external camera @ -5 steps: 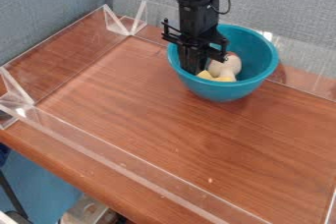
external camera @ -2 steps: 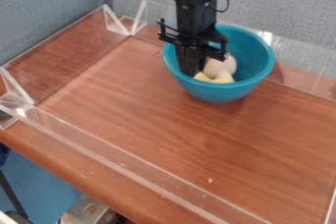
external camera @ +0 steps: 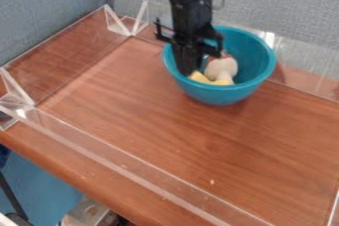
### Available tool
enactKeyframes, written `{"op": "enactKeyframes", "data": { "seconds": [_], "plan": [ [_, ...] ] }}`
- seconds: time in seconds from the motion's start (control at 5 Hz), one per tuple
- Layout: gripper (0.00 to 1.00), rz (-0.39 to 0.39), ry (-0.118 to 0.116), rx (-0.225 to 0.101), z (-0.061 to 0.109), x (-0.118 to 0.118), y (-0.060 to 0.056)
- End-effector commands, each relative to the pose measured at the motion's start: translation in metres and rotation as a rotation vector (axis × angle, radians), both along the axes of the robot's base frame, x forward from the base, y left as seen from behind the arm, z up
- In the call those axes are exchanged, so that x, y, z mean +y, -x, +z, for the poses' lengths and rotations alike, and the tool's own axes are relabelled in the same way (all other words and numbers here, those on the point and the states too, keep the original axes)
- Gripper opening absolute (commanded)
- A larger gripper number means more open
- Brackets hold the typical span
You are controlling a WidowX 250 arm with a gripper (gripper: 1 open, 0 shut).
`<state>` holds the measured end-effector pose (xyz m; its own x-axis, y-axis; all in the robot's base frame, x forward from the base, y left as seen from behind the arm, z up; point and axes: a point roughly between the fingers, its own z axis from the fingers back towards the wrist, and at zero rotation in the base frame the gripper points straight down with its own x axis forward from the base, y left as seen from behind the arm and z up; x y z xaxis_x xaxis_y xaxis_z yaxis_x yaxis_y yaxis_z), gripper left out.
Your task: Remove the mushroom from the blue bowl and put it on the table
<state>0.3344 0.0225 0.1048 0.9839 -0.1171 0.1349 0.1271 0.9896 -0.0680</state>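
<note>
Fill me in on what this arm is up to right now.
A single robot arm reaches straight down into the blue bowl at the back of the table. Its gripper is shut, low inside the bowl over the left part. Whether it holds anything cannot be told. A cream and tan piece, likely the mushroom, shows just right of the fingers, with a yellowish piece beside it. Nothing from the bowl lies on the table yet.

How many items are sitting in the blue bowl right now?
2 visible. A yellow piece lies low on the bowl's left side, just under the gripper; the mushroom sits beside it to the right. The blue bowl and the arm may hide others.
</note>
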Motion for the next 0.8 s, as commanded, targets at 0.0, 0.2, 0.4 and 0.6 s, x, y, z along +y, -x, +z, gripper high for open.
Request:
{"op": "enactKeyframes", "data": {
  "seconds": [0.0,0.2,0.4,0.6],
  "plan": [
    [0.0,0.034,-0.012,-0.084,0.041,0.036,0.006],
    [0.0,0.074,-0.023,-0.082,0.049,0.072,0.016],
    [0.0,0.013,-0.01,-0.102,0.06,0.048,-0.008],
    [1.0,-0.006,0.001,-0.122,0.068,0.032,-0.029]
  ]
}}
